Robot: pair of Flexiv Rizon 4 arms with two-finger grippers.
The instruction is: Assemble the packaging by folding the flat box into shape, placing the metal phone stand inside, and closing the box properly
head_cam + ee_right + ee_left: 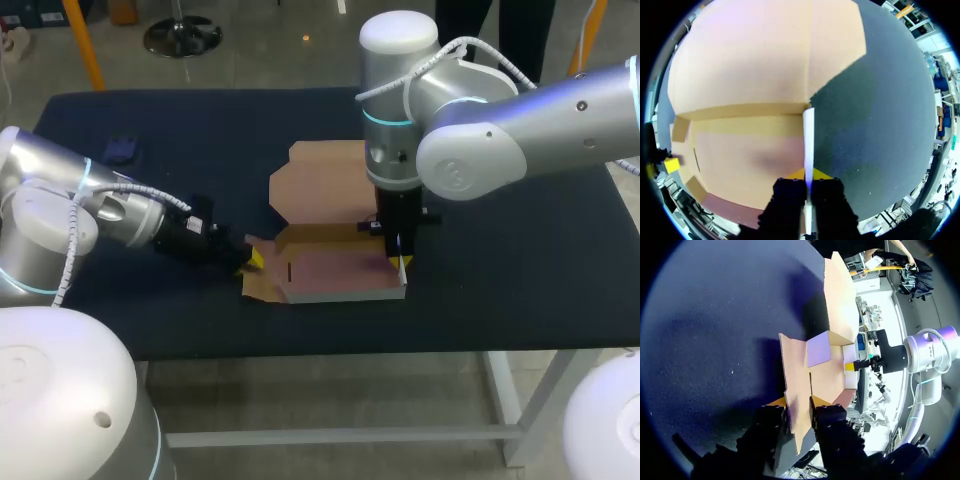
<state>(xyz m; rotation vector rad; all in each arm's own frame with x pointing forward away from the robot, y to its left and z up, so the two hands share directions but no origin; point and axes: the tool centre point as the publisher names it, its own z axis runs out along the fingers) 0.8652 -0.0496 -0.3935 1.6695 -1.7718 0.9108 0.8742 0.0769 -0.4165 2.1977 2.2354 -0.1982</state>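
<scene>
Nearest the lens, the left arm [90,205] is seen at eight o'clock, with the left gripper [797,404] closing on a side flap of the cardboard box [335,272]. The box lies half-folded at table centre, its lid spread toward twelve. The thin, light board is judged easily creased and apt to slide, so holds are best taken on flaps close to the fold lines. At the box's three o'clock wall, the right gripper [808,176] is clamped on the upright edge. Room for moving is offered by the table [520,290] toward three, while its near edge at six runs close to the box.
</scene>
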